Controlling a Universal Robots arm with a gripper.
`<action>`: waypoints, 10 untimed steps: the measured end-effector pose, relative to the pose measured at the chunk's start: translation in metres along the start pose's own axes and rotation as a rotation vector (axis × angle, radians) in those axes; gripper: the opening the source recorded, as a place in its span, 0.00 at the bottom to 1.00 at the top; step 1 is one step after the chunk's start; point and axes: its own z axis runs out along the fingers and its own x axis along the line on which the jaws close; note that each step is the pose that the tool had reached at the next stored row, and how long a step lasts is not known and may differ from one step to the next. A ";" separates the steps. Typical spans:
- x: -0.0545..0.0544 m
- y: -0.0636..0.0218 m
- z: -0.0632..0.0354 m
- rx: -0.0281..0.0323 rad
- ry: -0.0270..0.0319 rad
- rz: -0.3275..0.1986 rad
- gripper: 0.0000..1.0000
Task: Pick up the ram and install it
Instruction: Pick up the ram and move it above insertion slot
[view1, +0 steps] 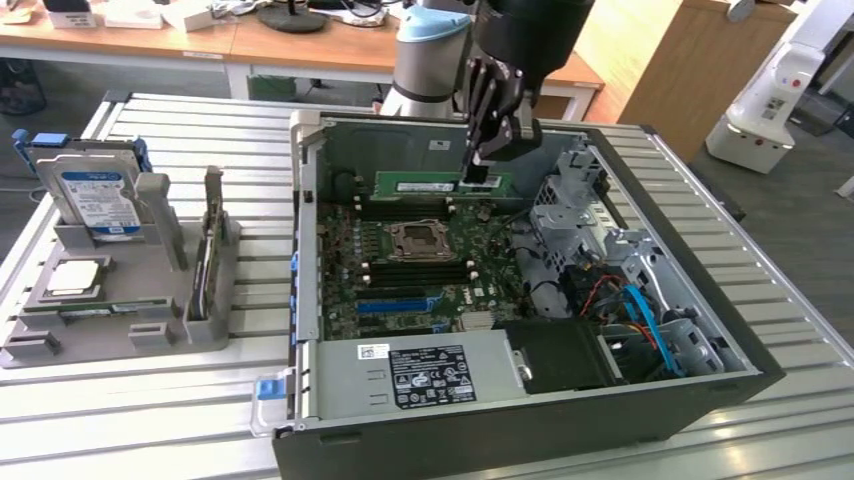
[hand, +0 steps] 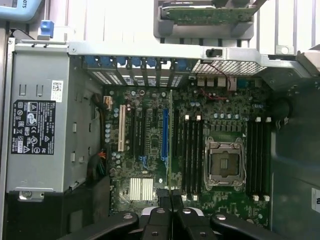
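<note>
Holder (view1: 160, 330) first, at the exterior view's left: a grey tray on the slatted table (view1: 134, 420), with a blue-labelled drive (view1: 94, 200) standing upright and a silver CPU (view1: 74, 280) lying flat in front of it. Moving right, the open case (view1: 534, 430) takes the middle of the frame, power supply (view1: 414, 375) along its near wall, motherboard (view1: 387, 285) beyond, socket (view1: 420, 238) at its centre. And there's the ram (view1: 420, 184), upper middle of the frame, held level and on edge over the dark slots past the socket, near the case's far wall. The gripper (view1: 477, 178) hangs from the top of the frame, fingers pinching the ram's upper edge toward its right end. Whether the stick touches a slot can't be told. In the wrist view the ram (hand: 171, 145) is a thin green line running out from the clamped fingers (hand: 161, 199), beside the black slots next to the socket (hand: 224, 164).
</note>
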 end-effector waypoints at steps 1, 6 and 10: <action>-0.003 -0.0001 0.0002 0.0001 0.0000 0.000 0.12; -0.017 -0.0003 0.0010 0.0001 -0.0001 0.000 0.12; -0.026 -0.0004 0.0013 0.0000 0.0000 0.000 0.12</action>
